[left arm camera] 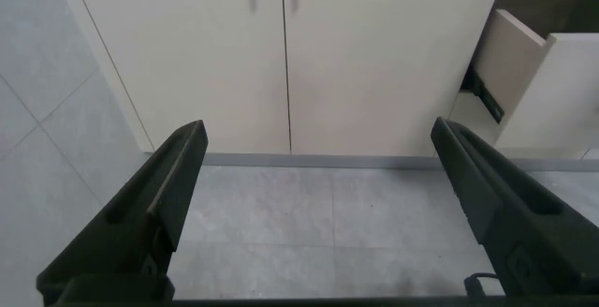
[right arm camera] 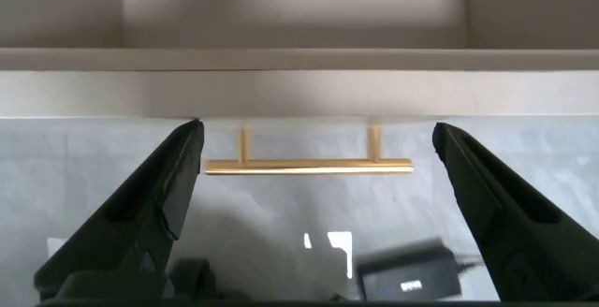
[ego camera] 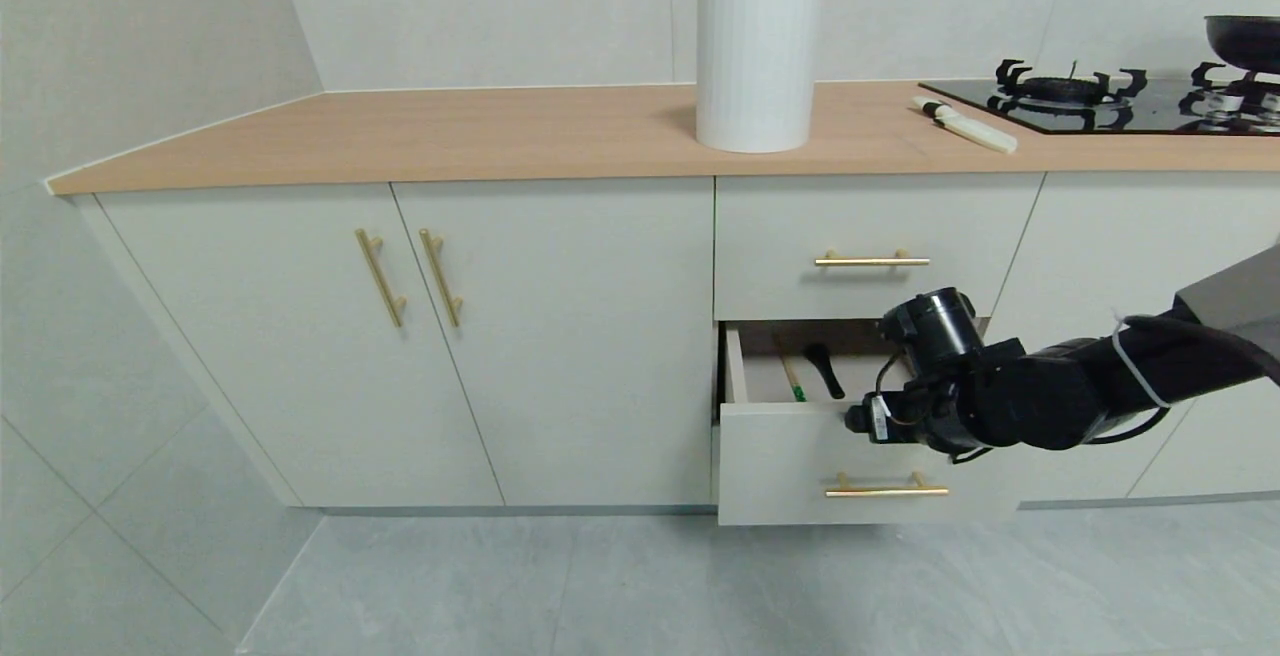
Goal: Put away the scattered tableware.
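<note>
Both spread wide and empty: my left gripper (left arm camera: pixel 318 143) and my right gripper (right arm camera: pixel 318 143).
Just below the right one is the gold handle (right arm camera: pixel 308 166) of the open drawer (ego camera: pixel 790 436).

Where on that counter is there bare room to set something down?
The counter is bare from its left corner to the canister. A narrower patch lies between canister and knife. The stove is crowded with burners and a pan.
</note>
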Tool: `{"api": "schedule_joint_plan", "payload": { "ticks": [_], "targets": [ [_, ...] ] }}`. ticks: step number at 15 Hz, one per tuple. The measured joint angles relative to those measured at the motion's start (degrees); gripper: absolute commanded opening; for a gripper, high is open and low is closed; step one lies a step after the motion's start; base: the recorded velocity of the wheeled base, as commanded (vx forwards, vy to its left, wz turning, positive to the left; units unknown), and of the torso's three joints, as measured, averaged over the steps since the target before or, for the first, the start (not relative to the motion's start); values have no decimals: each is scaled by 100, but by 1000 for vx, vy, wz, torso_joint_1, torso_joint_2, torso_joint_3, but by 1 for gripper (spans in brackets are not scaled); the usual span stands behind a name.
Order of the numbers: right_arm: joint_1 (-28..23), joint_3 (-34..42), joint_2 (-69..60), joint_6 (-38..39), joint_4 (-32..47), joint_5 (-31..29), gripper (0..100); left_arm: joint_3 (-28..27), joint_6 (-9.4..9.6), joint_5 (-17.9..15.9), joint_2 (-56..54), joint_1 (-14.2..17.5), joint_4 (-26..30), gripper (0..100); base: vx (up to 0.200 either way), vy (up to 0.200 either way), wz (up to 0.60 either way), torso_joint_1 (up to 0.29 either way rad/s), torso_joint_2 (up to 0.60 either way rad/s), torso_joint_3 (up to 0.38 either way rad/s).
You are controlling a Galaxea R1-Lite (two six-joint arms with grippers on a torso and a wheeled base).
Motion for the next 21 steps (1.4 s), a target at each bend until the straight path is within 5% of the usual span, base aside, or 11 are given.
{"api": "schedule_joint_plan", "payload": {
  "ticks": [4,17,21],
  "targets": [
    [-11,-571,455,26,-128,-5,100,0,0,0,0,0,0,100,0,0,0,0,0,0],
    [-439,-713,1694,-5,-2721,-35,100,0,0,0,0,0,0,100,0,0,0,0,0,0],
    [-601,-946,1965,0,-2807,-50,100,0,0,-2,0,0,0,100,0,0,0,0,0,0]
  ]
}}
